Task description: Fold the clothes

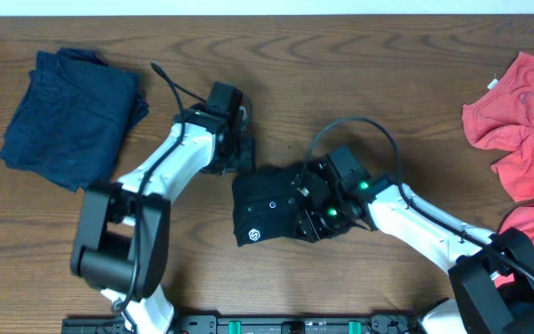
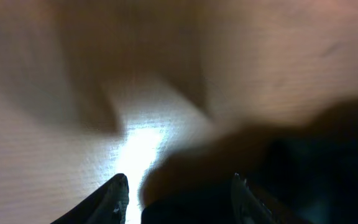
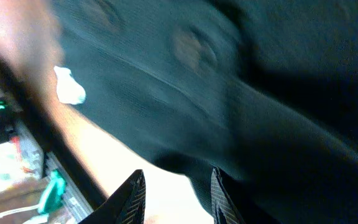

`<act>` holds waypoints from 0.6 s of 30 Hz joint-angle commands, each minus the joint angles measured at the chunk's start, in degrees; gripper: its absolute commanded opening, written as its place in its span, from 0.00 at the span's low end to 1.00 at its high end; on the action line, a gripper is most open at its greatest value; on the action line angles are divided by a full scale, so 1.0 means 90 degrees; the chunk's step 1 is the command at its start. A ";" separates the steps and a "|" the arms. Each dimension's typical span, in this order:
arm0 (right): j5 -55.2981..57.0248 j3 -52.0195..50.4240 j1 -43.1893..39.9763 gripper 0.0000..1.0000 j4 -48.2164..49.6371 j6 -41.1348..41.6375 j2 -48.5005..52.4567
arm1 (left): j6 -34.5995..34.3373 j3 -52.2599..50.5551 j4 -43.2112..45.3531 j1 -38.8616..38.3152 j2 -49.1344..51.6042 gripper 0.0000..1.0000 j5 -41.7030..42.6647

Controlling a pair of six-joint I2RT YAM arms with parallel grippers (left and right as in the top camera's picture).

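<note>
A black shirt point(image 1: 267, 206) lies folded into a compact bundle at the table's middle, with its white logo point(image 1: 255, 235) facing up. My left gripper point(image 1: 240, 153) is at the bundle's upper left corner. In the left wrist view its fingers point(image 2: 179, 186) are spread, with the dark fabric edge point(image 2: 316, 162) between and beside them. My right gripper point(image 1: 310, 219) is at the bundle's right side. Its fingers point(image 3: 178, 190) are apart over bare table, with the black fabric point(image 3: 260, 93) against the right finger. A navy-blue garment point(image 1: 72, 116) lies folded at far left. A coral-red garment point(image 1: 527, 121) lies crumpled at far right.
The wooden table point(image 1: 360, 83) shows bare behind the arms. A black rail with green parts point(image 1: 276, 325) runs along the front edge and also shows in the right wrist view point(image 3: 48, 193). The right arm's cable point(image 1: 360, 125) loops above the bundle.
</note>
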 commanded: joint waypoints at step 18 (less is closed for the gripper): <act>0.2057 -0.0058 -0.1991 0.47 0.1787 0.0362 -0.0090 | -0.1027 -0.0194 -0.2171 0.0053 0.0078 0.68 -0.0002</act>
